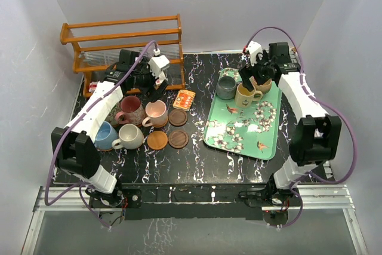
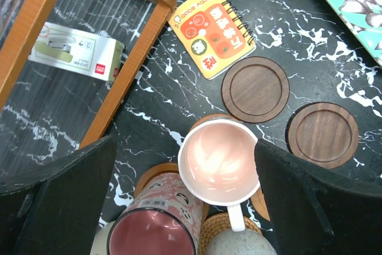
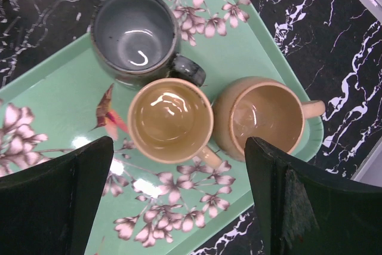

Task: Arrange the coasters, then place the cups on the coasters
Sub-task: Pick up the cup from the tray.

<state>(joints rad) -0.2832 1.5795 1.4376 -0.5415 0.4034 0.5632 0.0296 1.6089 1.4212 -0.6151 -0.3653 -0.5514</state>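
Observation:
My left gripper [image 2: 185,144] is open, its fingers either side of the pink cup [image 2: 219,159] without touching it. That cup stands on a light brown coaster [image 2: 262,202]. Beside it a maroon patterned cup [image 2: 155,225] rests on another coaster [image 2: 149,174], and an off-white cup [image 1: 129,137] and a blue cup [image 1: 105,134] stand nearer. Three bare coasters [image 1: 177,117] [image 1: 157,140] [image 1: 178,139] lie to their right. My right gripper [image 3: 179,147] hangs open over the yellow cup [image 3: 171,120], which stands between the grey cup [image 3: 136,37] and the tan cup [image 3: 262,114].
The three right-hand cups stand on a green flowered tray [image 1: 242,132]. A small orange patterned notebook [image 1: 187,100] lies by the coasters. A wooden rack [image 1: 122,43] stands at the back left, with a white box [image 2: 77,51] on its lower shelf.

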